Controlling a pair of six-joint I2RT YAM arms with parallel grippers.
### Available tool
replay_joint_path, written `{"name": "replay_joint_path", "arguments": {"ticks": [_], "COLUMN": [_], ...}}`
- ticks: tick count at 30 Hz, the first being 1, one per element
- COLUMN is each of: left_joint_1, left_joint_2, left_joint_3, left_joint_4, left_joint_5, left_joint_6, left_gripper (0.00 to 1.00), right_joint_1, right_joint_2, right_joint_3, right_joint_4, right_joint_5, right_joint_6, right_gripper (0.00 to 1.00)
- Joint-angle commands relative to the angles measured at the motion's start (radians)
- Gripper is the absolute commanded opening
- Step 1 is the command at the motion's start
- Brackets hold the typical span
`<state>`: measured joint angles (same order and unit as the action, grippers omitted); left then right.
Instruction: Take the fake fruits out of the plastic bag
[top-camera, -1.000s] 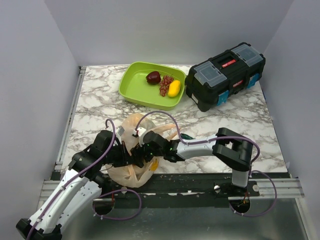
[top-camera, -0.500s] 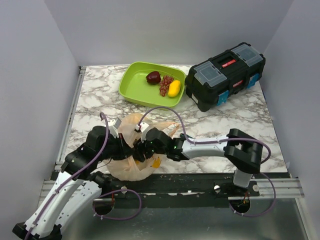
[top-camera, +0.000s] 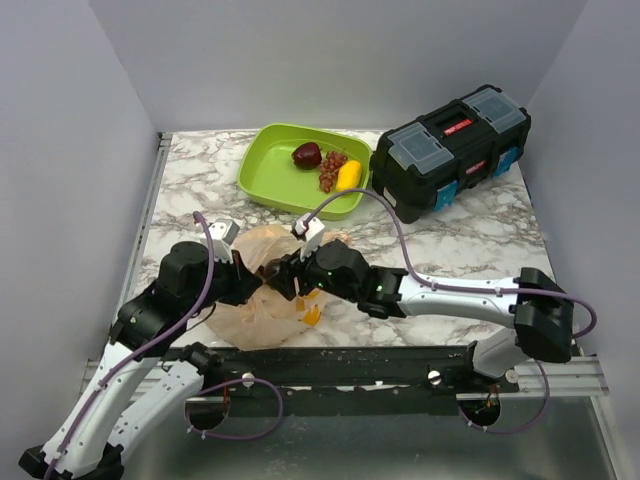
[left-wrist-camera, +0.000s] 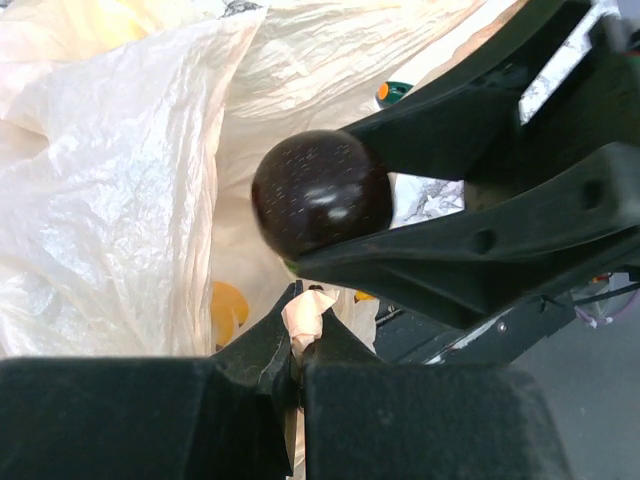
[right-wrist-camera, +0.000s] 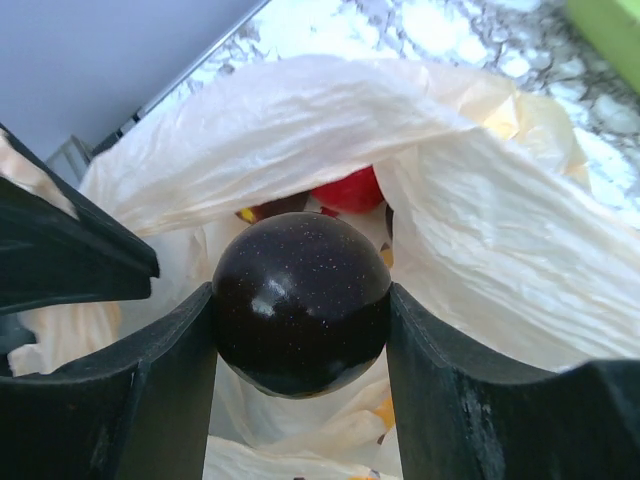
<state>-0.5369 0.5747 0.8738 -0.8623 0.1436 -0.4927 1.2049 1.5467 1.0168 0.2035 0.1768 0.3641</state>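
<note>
In the top view, the right gripper (top-camera: 279, 277) is reaching across to the left, and its jaws are grasping a small glossy dark purple round toy fruit (top-camera: 270, 269) just above the thin crinkly pale-orange plastic bag (top-camera: 250, 318). The bag is lying at the near edge of the white marbled bench (top-camera: 480, 240), in front of the left arm. The left gripper (top-camera: 254, 287) is meeting the bag from the left side. Far behind, a lime-green plastic tray (top-camera: 262, 178) is carrying a dark red apple (top-camera: 307, 154), a reddish grape bunch (top-camera: 330, 170) and a yellow fruit (top-camera: 348, 176). A black plastic toolbox (top-camera: 450, 150) is standing just beside the tray, on its right.

In the left wrist view, the left jaws are clenching a fold of the bag's film (left-wrist-camera: 306, 318). The dark fruit is sitting between the black right fingers (left-wrist-camera: 480, 240), and a yellow-orange print (left-wrist-camera: 228, 310) is showing on the bag.

In the right wrist view, the dark fruit is filling the gap between both fingers, in front of the bag's open mouth. A red fruit (right-wrist-camera: 352, 190) is lying deeper inside the bag.
</note>
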Motion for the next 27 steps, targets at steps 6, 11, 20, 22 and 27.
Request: {"name": "replay_joint_path", "arguments": {"ticks": [6, 11, 20, 22, 27], "left_joint_1": [-0.002, 0.019, 0.059, 0.060, 0.060], "left_joint_2": [-0.122, -0.171, -0.167, -0.159, -0.168], "left_joint_3": [-0.085, -0.089, -0.095, -0.093, -0.094], "left_joint_4": [0.059, 0.059, 0.063, 0.063, 0.064], "left_joint_5": [-0.085, -0.131, -0.125, -0.118, -0.120], "left_joint_6": [0.016, 0.005, 0.008, 0.009, 0.008], "left_gripper": [0.00, 0.00, 0.00, 0.00, 0.00], "right_joint_1": [0.003, -0.009, -0.112, -0.150, -0.294], "right_joint_2": [-0.104, -0.096, -0.013, 0.017, 0.117], "right_joint_3": [0.067, 0.138, 0.297, 0.326, 0.398], "right_joint_4": [-0.022, -0.015, -0.039, -0.047, -0.062], "right_joint_5": [0.136, 0.164, 0.222, 0.230, 0.191], "right_joint_6": [-0.087, -0.131, -0.139, -0.131, -0.075], "right_gripper": [0.06, 0.06, 0.04, 0.04, 0.04]}}
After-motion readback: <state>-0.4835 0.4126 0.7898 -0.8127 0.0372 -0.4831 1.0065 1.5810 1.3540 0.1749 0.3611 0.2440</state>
